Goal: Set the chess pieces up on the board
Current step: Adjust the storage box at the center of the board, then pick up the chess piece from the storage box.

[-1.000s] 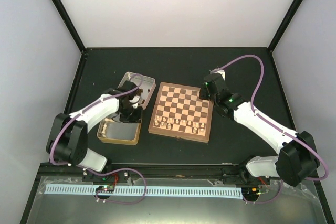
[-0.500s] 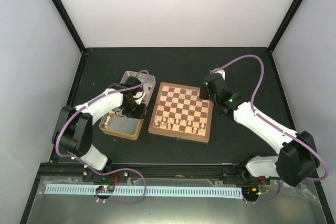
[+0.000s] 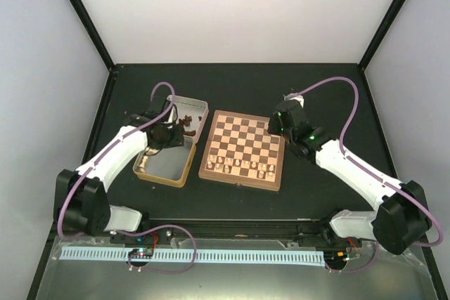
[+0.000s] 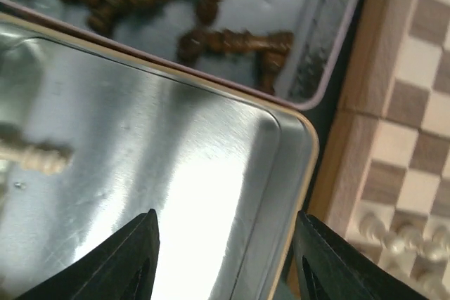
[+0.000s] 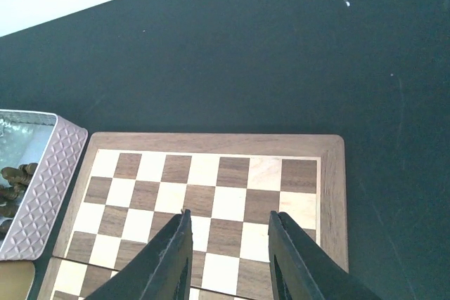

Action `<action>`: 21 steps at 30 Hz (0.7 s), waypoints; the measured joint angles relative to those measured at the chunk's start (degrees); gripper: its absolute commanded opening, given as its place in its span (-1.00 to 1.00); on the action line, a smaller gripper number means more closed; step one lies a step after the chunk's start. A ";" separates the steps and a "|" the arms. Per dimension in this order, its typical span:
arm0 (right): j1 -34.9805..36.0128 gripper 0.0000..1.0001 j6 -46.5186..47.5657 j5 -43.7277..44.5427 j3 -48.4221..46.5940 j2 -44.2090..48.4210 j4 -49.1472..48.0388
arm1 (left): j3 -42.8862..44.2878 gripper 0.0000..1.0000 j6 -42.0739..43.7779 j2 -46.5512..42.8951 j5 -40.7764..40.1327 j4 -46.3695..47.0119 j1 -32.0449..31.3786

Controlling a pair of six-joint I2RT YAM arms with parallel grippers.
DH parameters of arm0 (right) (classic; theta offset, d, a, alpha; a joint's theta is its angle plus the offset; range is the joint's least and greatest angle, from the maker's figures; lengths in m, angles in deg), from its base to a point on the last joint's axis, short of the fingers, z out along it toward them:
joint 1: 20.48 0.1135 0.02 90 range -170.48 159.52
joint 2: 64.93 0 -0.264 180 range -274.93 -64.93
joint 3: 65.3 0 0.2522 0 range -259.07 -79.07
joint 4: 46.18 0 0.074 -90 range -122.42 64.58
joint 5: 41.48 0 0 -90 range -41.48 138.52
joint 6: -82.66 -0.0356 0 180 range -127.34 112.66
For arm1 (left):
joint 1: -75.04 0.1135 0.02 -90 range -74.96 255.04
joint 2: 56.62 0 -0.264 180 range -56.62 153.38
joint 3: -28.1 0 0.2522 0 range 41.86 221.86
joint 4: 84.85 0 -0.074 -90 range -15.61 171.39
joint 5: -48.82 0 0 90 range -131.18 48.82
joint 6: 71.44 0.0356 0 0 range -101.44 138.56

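Note:
The board lies in the middle of the table, with pale chess pieces standing along its near rows. Dark chess pieces lie heaped in the far tin, and a pale piece lies in the near tin. My left gripper hangs open over the near tin's right corner, with nothing between its fingers. Open and empty too, my right gripper hovers above the board's far right squares. In the top view the left gripper sits between the tins and the right gripper at the board's far right corner.
The two tin halves lie side by side just left of the board, the near one's gold rim close to the board's edge. The far tin's patterned wall shows left of the board. White walls frame the table.
My left gripper has opened from shut, and its arm has swung round over the tins, the gripper a little further left. The near tin sits slightly farther back. The right arm has barely moved.

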 measured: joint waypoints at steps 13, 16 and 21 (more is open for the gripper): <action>-0.70 -0.35 0.13 -4.20 -0.44 -1.53 -0.39 | -5.35 -0.06 -17.14 7.02 -6.36 9.14 10.58; -1.16 -0.35 0.92 -5.01 -2.34 -3.48 -0.02 | -5.33 -0.05 -19.98 7.80 -7.78 8.87 11.39; -1.25 -0.36 1.90 -6.14 -2.80 -4.15 0.00 | -5.29 -0.06 -23.21 7.82 -10.97 7.69 11.61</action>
